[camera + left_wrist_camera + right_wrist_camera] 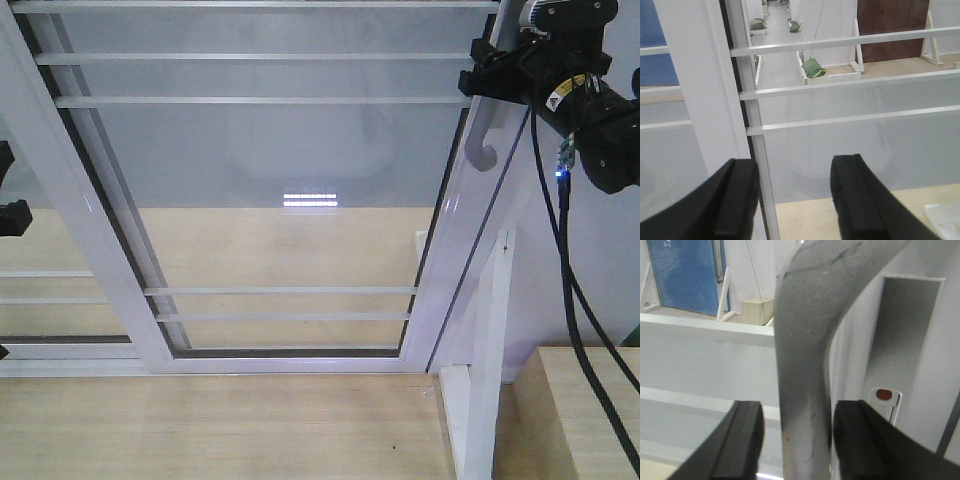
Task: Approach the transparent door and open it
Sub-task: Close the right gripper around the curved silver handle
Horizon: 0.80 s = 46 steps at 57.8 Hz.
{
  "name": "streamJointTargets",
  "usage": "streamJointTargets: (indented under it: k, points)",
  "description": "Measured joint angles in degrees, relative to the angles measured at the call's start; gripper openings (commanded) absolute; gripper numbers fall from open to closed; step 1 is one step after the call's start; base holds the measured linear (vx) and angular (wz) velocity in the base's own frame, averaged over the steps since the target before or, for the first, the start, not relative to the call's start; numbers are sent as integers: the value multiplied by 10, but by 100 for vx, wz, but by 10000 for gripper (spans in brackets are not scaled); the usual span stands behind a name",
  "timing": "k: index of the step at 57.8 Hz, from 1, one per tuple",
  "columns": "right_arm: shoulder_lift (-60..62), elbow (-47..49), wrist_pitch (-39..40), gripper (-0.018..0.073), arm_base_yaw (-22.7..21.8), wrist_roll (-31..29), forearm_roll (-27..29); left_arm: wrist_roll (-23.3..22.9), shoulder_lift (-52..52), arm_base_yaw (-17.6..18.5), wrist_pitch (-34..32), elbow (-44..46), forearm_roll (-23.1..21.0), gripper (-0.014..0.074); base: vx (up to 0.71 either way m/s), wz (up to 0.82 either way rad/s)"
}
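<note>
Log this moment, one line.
phase: pre-grasp | right gripper: open, straddling handle of transparent door | left gripper: open, empty

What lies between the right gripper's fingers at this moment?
The curved grey handle stands between the right gripper's fingers, with a slim gap beside one finger, shown in the right wrist view.

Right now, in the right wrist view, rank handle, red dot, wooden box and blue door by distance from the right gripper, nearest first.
1. Handle, flanked by the right gripper.
2. Red dot, just right of it.
3. Wooden box and blue door, far left: too close to call.
</note>
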<state>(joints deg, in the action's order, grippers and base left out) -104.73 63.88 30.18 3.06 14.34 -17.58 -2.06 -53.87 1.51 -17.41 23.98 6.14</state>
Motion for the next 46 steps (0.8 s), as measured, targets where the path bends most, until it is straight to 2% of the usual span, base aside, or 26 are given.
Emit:
streamJointTargets:
  k: [6,11,25,46]
  points:
    - [-3,2,2,202,0,-13,10,0,0,0,0,0,0,461,0,0]
    - [-7,6,2,162,1,-34,26,0,0,0,0,0,0,461,0,0]
    - [-22,39,-29,169,8,-52,32,0,0,0,0,0,0,461,0,0]
    - [-52,98,-66,184,43,-57,36,0,0,0,-4,0,0,461,-1,-4]
